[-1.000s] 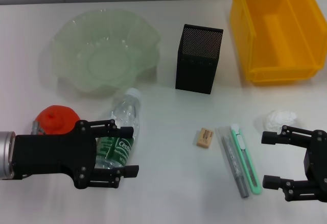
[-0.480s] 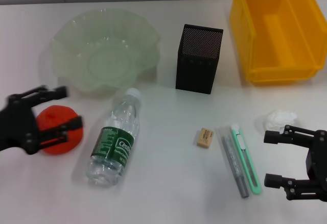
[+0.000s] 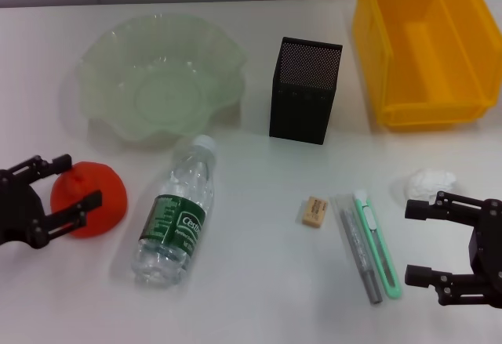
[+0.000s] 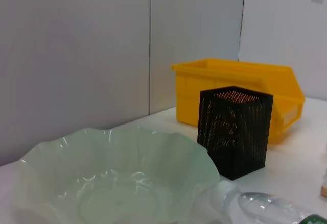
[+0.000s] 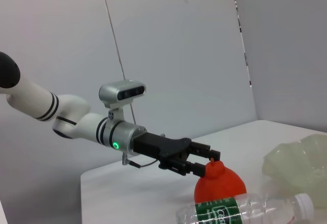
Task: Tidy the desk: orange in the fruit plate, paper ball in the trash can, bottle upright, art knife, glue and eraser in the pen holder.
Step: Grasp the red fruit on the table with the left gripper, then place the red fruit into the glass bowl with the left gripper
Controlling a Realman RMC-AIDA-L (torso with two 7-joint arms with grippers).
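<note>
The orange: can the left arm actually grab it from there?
Probably yes. The left gripper is open with its fingers either side of the orange, and nothing stands between them; the bottle lies apart.

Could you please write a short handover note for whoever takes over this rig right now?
Left gripper: open, straddling the orange, not yet closed on it.
Right gripper: open, idle near the paper ball.
Bottle lies on its side beside the orange.
Eraser, glue stick and art knife lie on the desk; pen holder, fruit plate and yellow bin hold none of them.
Done: nothing.
Left: all six items.
</note>
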